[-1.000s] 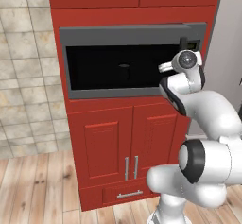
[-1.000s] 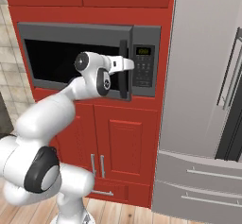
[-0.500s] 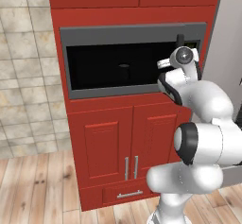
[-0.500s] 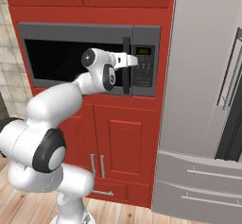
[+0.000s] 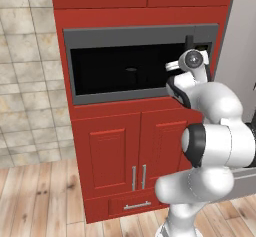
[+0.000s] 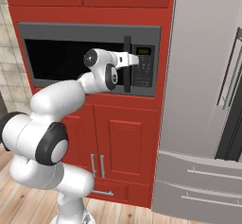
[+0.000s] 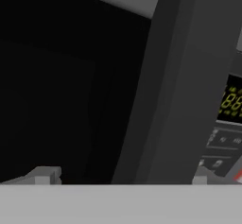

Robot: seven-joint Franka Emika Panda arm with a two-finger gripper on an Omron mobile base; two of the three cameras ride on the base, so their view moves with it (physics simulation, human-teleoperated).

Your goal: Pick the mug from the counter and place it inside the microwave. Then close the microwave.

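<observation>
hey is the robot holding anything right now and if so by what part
Nothing is held. The gripper is open, its fingers spread either side of the microwave door's black handle, not closed on it.

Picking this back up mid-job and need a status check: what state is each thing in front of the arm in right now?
microwave: door shut, flush with its front.
microwave handle: upright, beside the keypad.
microwave display: lit.
gripper: open, empty, fingertips either side of the handle.
lower cabinet doors: shut.
fridge: doors shut.
</observation>
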